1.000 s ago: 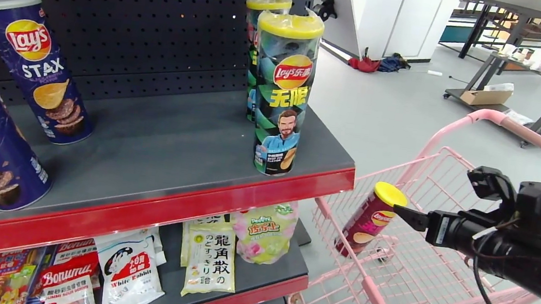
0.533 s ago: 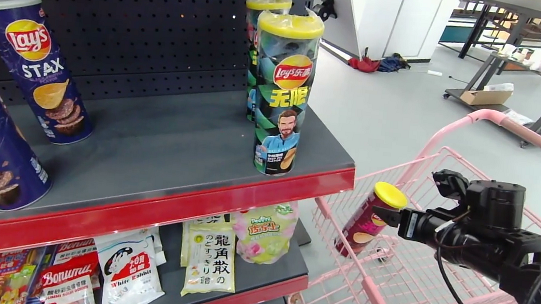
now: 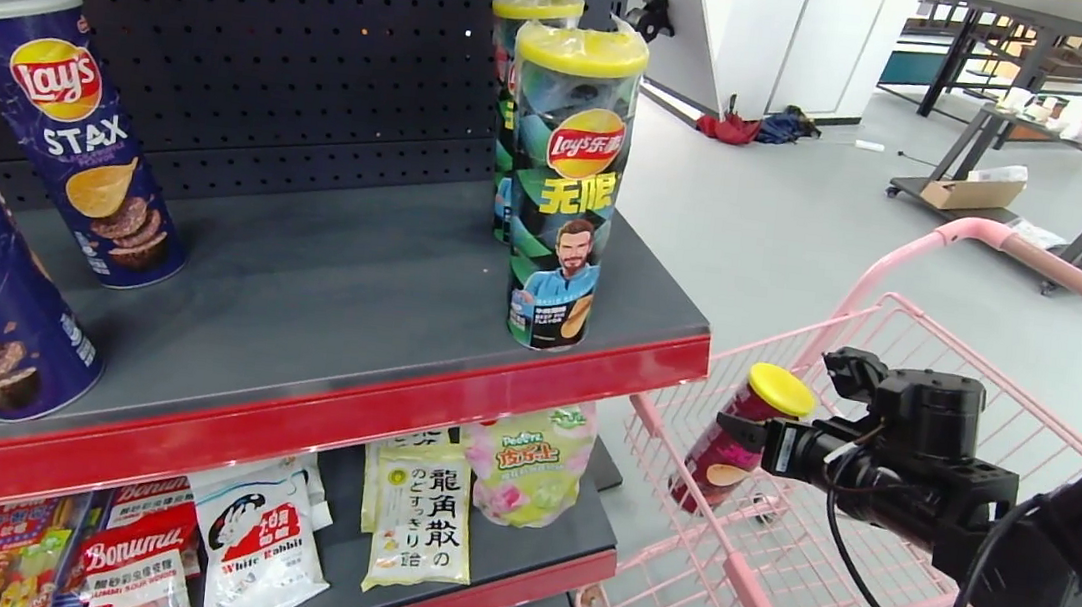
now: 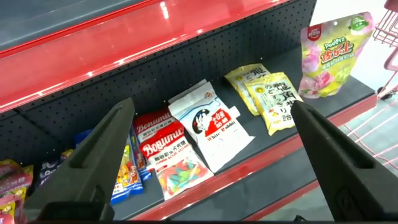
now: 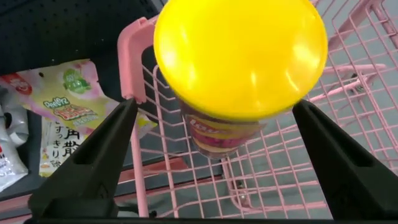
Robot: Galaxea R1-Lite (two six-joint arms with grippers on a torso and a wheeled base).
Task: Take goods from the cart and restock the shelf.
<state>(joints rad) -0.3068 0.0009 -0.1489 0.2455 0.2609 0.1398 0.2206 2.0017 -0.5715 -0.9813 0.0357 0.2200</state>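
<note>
Head view: four cans (image 3: 564, 195) on shelf (image 3: 322, 281), one can (image 3: 781, 389) in cart (image 3: 971, 229).

Two blue chip cans (image 3: 66, 133), two yellow-lidded green cans (image 3: 566, 206), one maroon can (image 3: 714, 473), one pink cart (image 3: 865, 277)

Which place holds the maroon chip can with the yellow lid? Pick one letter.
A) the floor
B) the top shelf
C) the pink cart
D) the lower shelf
C: the maroon chip can leans inside the pink cart, and the open right end effector has a finger on either side of its lid.
</note>
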